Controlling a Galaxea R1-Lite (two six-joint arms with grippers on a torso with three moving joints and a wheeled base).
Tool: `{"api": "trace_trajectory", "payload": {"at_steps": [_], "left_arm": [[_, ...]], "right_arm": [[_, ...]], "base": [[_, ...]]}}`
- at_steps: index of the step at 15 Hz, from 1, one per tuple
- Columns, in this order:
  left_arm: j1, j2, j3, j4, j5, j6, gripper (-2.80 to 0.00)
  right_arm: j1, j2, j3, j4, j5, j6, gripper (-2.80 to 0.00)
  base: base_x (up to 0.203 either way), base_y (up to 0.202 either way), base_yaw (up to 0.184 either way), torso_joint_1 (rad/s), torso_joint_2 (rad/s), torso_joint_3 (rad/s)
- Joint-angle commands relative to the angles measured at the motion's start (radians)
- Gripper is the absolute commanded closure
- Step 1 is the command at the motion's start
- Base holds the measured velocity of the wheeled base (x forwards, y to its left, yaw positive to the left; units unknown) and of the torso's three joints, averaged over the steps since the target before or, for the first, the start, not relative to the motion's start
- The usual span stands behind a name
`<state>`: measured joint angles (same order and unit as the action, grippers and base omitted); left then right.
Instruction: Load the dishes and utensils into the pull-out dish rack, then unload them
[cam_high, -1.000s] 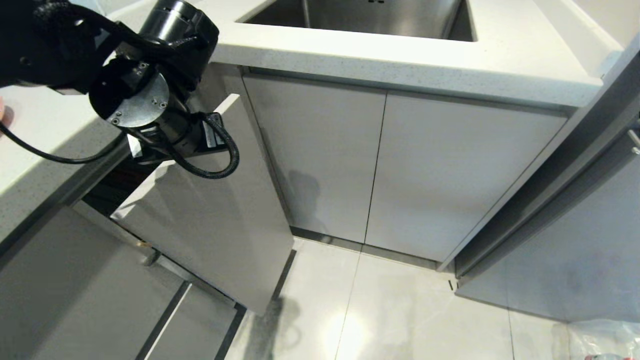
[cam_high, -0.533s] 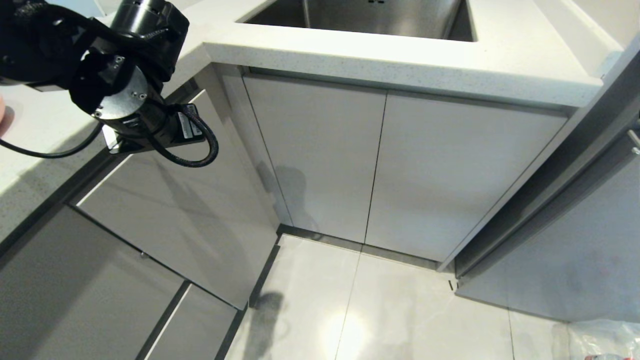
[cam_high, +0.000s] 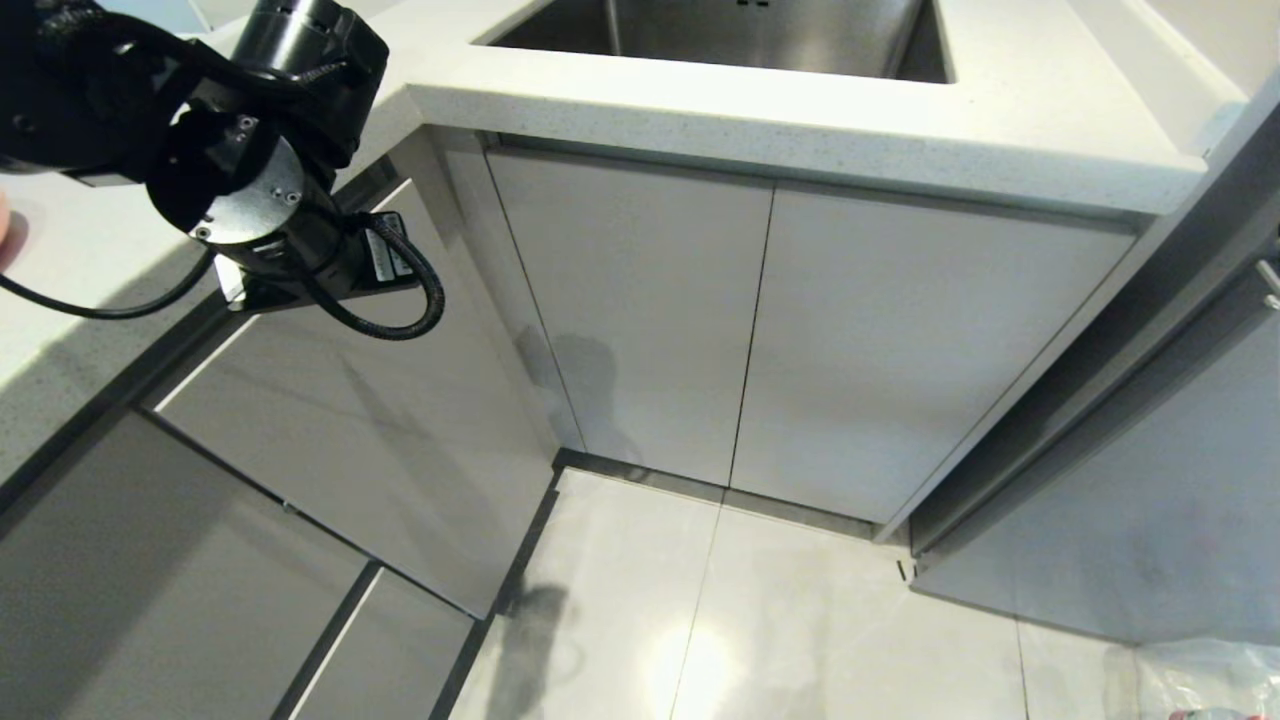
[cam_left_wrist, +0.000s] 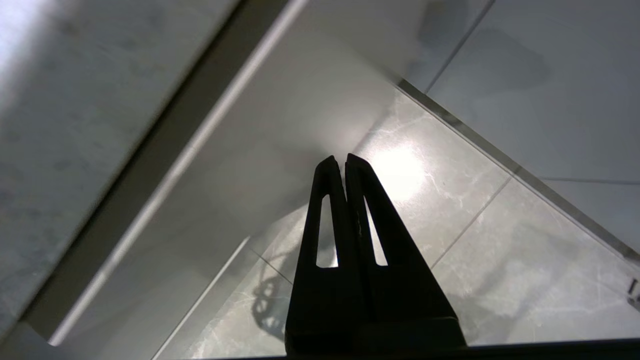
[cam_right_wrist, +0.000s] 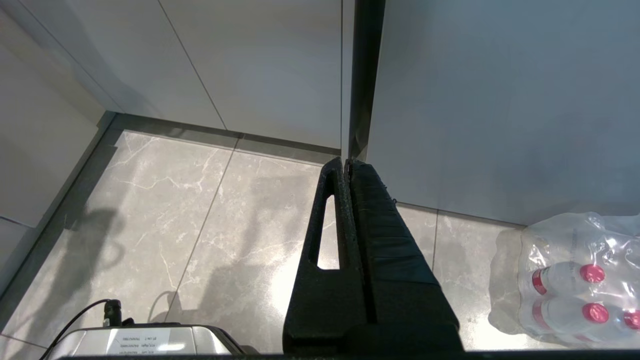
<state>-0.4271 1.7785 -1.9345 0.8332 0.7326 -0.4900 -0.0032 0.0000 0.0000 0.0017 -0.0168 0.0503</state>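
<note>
In the head view the pull-out dish rack's pale grey cabinet front (cam_high: 370, 440), which stood pulled out a second ago, now sits flush under the white bench (cam_high: 800, 110), just below the left arm's wrist (cam_high: 250, 200); rack and dishes are hidden. The left wrist view shows the left hand (cam_left_wrist: 340, 162) clenched and empty just off that front. Only the right wrist view shows the right hand (cam_right_wrist: 345, 165), clenched above the floor near a pack of water bottles (cam_right_wrist: 570, 280).

I'm seeing no readable text anywhere. I'm looking at a white label (cam_high: 380, 262) on the left arm's wrist w/ black print, too small to read. I'm getting another printed sticker (cam_right_wrist: 137, 346) on the robot base in the right wrist view, also illegible.
</note>
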Motion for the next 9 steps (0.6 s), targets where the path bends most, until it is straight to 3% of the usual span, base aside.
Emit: {"api": "trace_trajectory", "payload": {"at_steps": [1, 6, 9], "left_arm": [[-0.022, -0.011, 0.004, 0.004, 0.004, -0.004, 0.00], [-0.089, -0.091, 0.006, 0.003, -0.026, -0.012, 0.00], [-0.106, -0.212, 0.006, 0.004, -0.131, -0.009, 0.00]], "right_arm": [[0.000, 0.000, 0.002, 0.000, 0.000, 0.000, 0.00], [0.000, 0.000, 0.002, 0.000, 0.000, 0.000, 0.00], [0.000, 0.000, 0.002, 0.000, 0.000, 0.000, 0.00]], "base": [[0.000, 0.000, 0.000, 0.000, 0.00, 0.000], [0.000, 0.000, 0.000, 0.000, 0.00, 0.000], [0.000, 0.000, 0.000, 0.000, 0.00, 0.000]]}}
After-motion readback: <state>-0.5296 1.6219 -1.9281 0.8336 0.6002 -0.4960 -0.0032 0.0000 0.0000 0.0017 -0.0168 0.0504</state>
